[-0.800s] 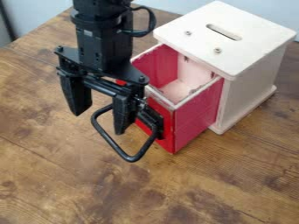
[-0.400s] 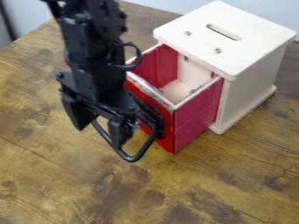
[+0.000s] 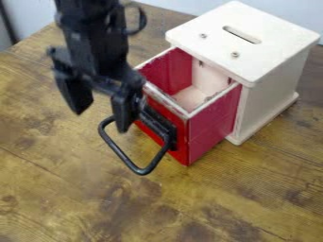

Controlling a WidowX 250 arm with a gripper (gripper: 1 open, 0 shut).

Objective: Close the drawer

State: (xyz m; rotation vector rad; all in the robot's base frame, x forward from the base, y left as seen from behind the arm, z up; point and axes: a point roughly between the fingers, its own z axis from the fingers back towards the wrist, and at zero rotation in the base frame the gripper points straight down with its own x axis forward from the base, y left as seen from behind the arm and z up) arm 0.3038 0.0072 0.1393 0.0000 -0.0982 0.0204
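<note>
Drawer (image 3: 190,109): we see it pulled out of the cabinet (image 3: 252,57), handle (image 3: 132,149) forward.
Gripper (image 3: 97,102): we see jaws apart, holding nothing, above the handle.

Pale wooden cabinet (image 3: 259,71) sits upper right on the bench (image 3: 76,198), box-shaped, light unfinished wood. Narrow slot (image 3: 243,34) cut in its flat top. Small dark screw dot (image 3: 235,55) near the top's front edge. Bench is dark brown weathered wood planks, visible grain and knots. Grey floor strip at top-left corner behind the bench.
</note>
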